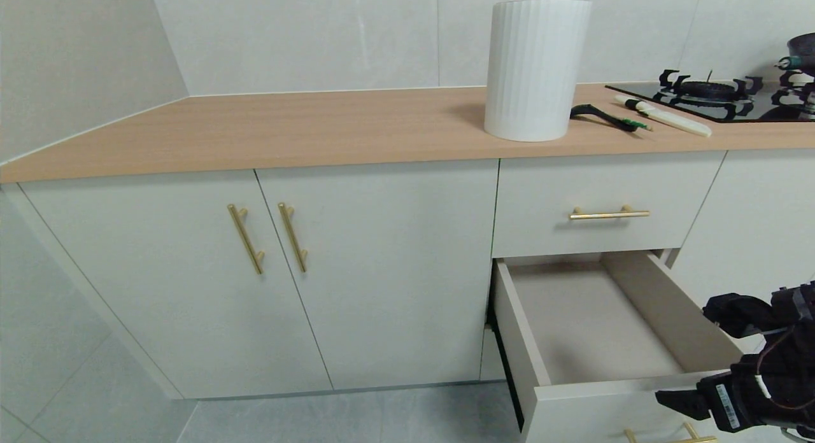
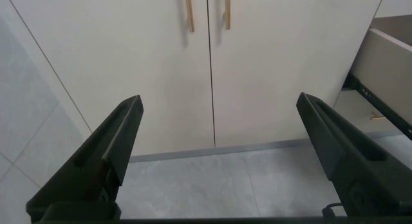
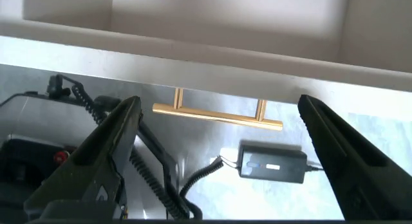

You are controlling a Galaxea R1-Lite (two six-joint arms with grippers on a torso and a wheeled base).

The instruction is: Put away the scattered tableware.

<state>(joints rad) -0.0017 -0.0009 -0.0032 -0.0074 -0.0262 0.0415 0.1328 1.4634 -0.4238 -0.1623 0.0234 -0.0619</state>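
Wide open, empty: left claw (image 2: 219,153), right claw (image 3: 219,159); latter close to brass bar handle (image 3: 217,116) of open beige drawer (image 1: 592,322).

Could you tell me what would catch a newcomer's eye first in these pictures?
The tall white ribbed canister on the wooden countertop stands out first, with a black utensil lying beside it. Below, a drawer stands pulled out, the right gripper open at its front corner.

Matt wood-grain countertop (image 1: 286,128), shiny brass drawer handle (image 1: 609,214)

On counter (image 1: 255,131), utensils (image 1: 605,117) right of canister (image 1: 535,67), drawer (image 1: 592,405) below (right hand (image 1: 697,357) beside it)
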